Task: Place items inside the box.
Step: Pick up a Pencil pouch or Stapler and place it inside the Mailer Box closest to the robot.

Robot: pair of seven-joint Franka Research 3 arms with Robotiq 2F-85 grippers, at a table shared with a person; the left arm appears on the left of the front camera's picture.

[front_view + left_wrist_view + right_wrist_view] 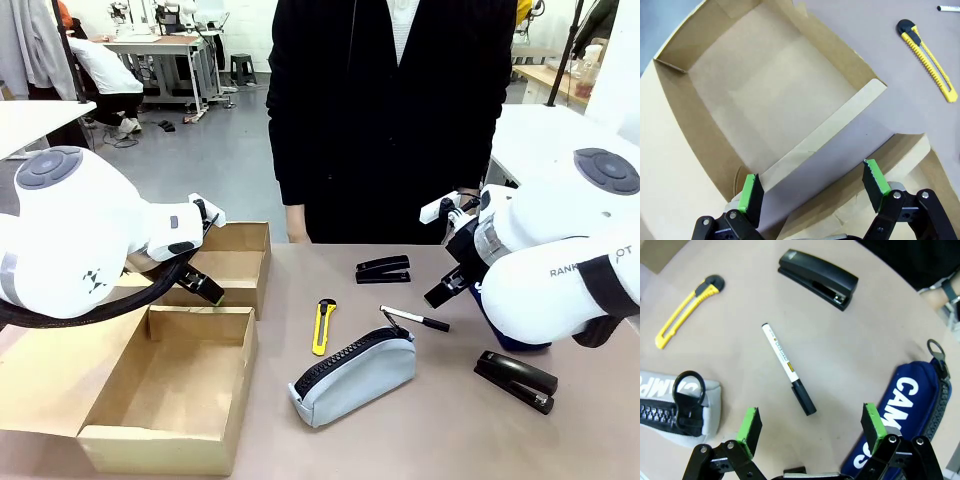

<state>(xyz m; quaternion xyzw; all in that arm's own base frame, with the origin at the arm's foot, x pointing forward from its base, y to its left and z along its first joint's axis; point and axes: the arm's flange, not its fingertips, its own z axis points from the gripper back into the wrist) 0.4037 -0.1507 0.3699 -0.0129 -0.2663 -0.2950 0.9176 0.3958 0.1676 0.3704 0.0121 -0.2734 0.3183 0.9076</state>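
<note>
Fingers [751, 426] of the right gripper [811, 426] are standing spread, pinching nothing, and are hovering above the white-barrelled, black-capped marker [788, 367]. This marker is lying on the table [855, 350] between the grey zip pouch [710, 410] and the dark blue zip pouch with white lettering [905, 405]. The left gripper [813, 187], likewise spread and empty, is hanging over the edge where the long, plain brown cardboard box [165, 445] is meeting a smaller brown cardboard box [240, 262]. The long box is sitting at the robot's near left, mouth up, flap lid folded out flat, nothing inside.

Judged step: both arms holding still, no pick under way. The marker's long axis is running roughly across the table, cap pointing toward the robot's right arm.
</note>
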